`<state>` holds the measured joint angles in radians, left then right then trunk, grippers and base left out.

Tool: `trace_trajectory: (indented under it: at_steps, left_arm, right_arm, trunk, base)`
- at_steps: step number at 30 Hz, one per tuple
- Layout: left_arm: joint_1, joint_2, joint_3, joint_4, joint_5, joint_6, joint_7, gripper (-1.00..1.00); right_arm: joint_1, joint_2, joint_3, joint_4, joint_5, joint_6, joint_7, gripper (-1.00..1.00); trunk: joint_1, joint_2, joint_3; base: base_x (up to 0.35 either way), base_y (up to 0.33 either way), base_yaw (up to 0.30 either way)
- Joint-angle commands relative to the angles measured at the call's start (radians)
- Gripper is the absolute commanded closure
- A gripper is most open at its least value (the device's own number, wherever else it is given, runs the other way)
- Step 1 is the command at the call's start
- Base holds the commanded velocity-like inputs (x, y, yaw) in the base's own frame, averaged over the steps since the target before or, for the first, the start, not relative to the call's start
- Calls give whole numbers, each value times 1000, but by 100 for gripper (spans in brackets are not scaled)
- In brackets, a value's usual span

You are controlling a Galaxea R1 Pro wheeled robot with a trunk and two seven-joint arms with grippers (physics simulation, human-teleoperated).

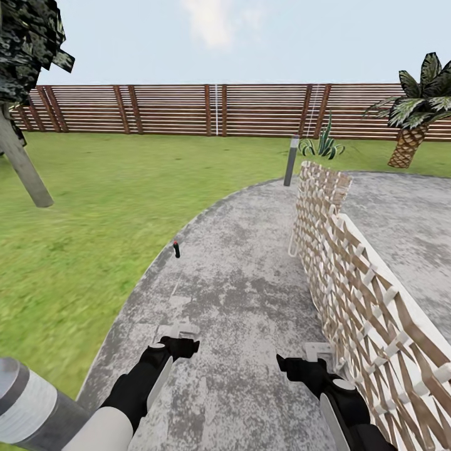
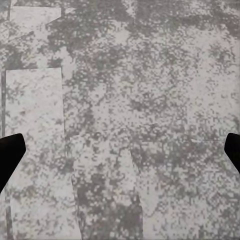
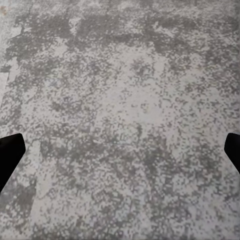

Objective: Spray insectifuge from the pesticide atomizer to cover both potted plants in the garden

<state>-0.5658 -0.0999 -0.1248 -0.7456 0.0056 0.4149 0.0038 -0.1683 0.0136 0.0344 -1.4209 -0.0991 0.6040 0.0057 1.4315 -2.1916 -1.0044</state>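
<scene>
Both end effectors, left [image 1: 178,330] and right [image 1: 317,352], hang spread and empty over grey paving [image 1: 250,263], apparently in transit toward the lawn [image 1: 94,213].

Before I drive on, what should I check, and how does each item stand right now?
1. Left gripper empty, fingers apart: ok.
2. Right gripper empty, fingers apart: ok.
3. Pesticide atomizer identified: cannot tell. A small dark object with a red tip stands at the paving's edge, too small to name.
4. Potted plants identified: cannot tell. A spiky plant near the fence is too far off.
5. Paving ahead passable: ok, but the lattice panel runs close on the right.
</scene>
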Motion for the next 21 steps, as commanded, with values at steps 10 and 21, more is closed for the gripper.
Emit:
trace_trajectory:
  at_steps: [10, 21]
  left_arm:
    - [0, 0, -1, -2, 1, 5, 0, -100]
    - [0, 0, -1, -2, 1, 5, -1, -100]
  right_arm:
    - [0, 0, -2, -1, -8, 4, -1, -100]
    - [0, 0, -2, -1, -8, 4, -1, -100]
  trunk:
    - [0, 0, -1]
    - [0, 0, -1]
  base:
    - [123, 0, 0]
    - [139, 25, 0]
